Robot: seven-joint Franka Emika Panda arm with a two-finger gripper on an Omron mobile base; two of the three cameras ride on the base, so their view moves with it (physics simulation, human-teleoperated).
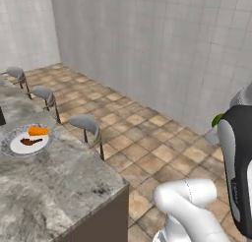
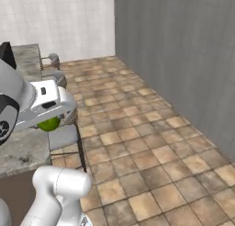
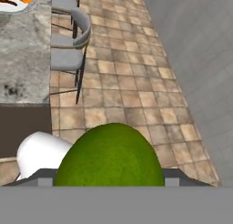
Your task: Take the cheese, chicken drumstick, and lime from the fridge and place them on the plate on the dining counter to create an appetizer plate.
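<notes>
Green lime (image 3: pixel 110 155) gripped (open floor below).

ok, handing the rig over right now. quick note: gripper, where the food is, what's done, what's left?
Gripper: closed on the lime, carried in the air beside the stools, off the end of the dining counter.
Plate: on the dining counter, with the cheese and chicken drumstick on it.
Done: cheese and drumstick plated, lime picked up.
Left: carry the lime over to the plate, set it down beside the other two, release.
</notes>
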